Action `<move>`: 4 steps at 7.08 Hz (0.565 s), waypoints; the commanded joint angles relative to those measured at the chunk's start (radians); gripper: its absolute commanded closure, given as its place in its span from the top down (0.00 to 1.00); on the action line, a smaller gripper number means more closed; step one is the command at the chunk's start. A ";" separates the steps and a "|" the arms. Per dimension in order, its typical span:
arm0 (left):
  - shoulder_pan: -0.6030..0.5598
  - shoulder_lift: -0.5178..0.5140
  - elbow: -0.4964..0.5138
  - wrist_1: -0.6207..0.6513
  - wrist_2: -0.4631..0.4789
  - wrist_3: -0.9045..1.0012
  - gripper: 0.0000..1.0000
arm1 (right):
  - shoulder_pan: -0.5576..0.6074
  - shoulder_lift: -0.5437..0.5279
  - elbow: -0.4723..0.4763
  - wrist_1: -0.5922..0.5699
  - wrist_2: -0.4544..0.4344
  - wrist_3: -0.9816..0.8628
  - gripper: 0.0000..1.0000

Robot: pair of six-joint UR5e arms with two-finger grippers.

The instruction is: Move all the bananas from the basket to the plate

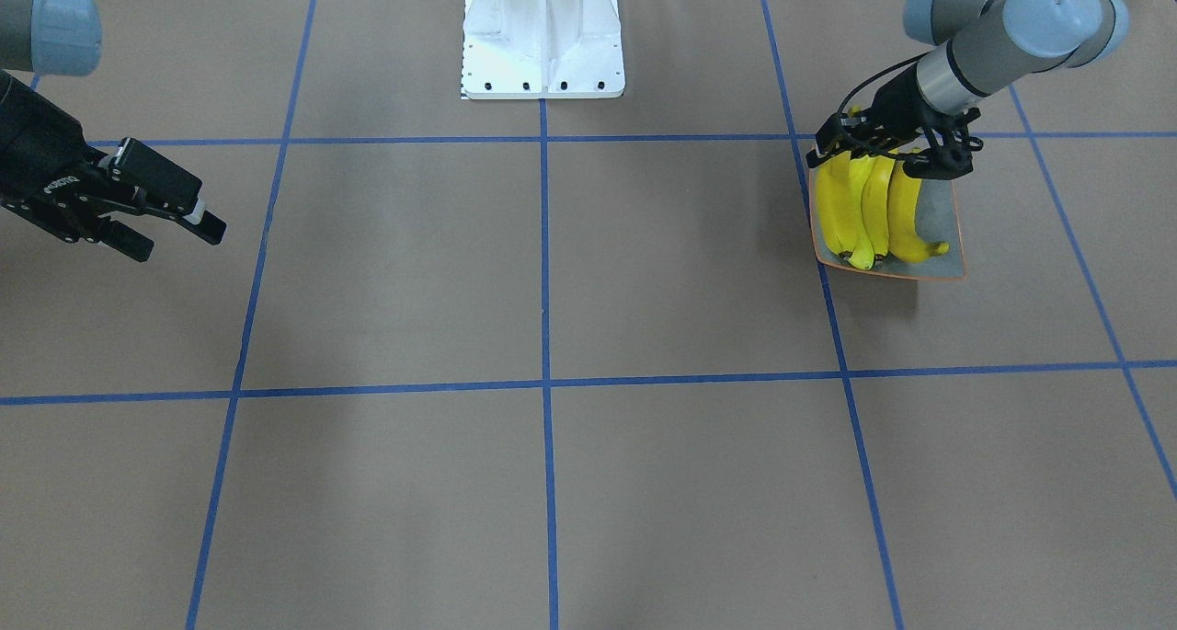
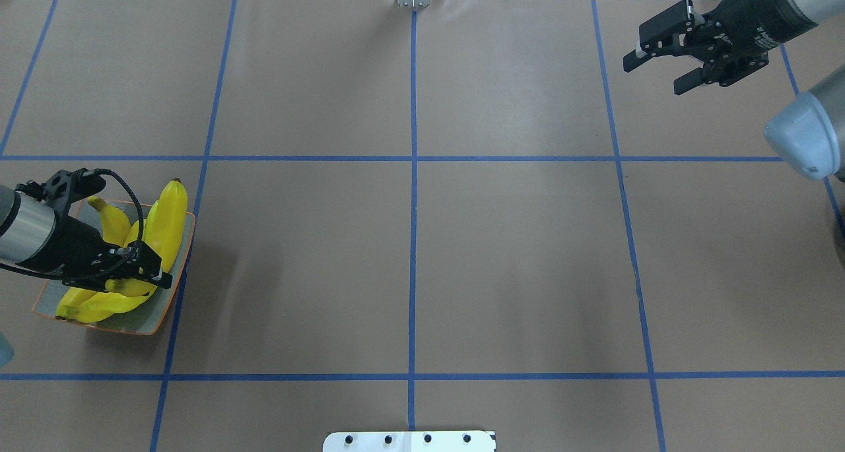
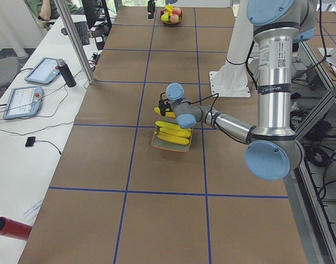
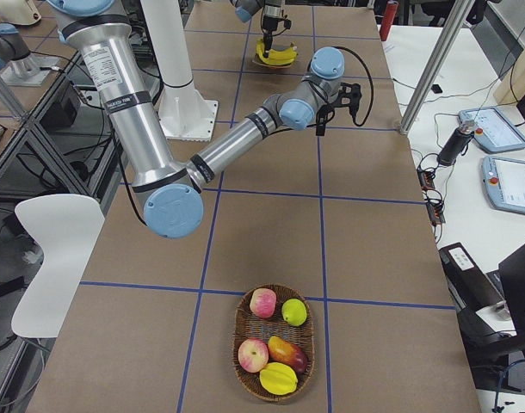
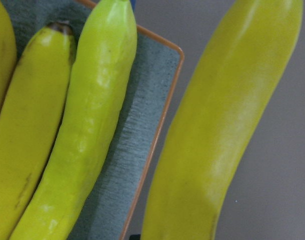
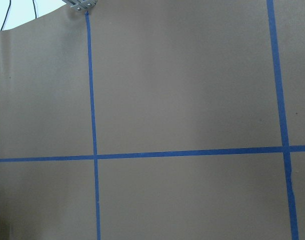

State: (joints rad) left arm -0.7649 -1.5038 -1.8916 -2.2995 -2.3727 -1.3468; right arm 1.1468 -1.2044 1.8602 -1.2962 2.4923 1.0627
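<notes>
The grey-blue plate with an orange rim sits at the table's left side. Three yellow bananas lie on it side by side. My left gripper hangs low over the plate and looks shut on a fourth banana, which juts past the plate's far right rim. The left wrist view shows this banana close up over the rim of the plate, beside the lying bananas. The front view shows the left gripper over the bananas. My right gripper is open and empty at the far right.
A wicker basket holding apples, a mango and other fruit stands at the table's right end; no banana shows in it. The robot's white base stands at the near middle edge. Tablets and a dark cylinder lie on a side table.
</notes>
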 commanded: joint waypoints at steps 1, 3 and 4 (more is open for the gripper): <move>0.003 0.002 0.015 0.000 0.000 0.003 0.00 | 0.001 -0.001 -0.003 0.000 -0.001 -0.001 1.00; 0.007 0.002 0.029 -0.002 0.000 0.003 0.00 | -0.001 0.000 -0.009 0.002 -0.001 -0.001 1.00; 0.007 0.002 0.031 -0.002 0.000 0.003 0.00 | -0.001 -0.001 -0.010 0.002 -0.001 -0.009 1.00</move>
State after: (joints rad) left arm -0.7590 -1.5018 -1.8643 -2.3008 -2.3731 -1.3438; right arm 1.1461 -1.2047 1.8525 -1.2949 2.4915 1.0597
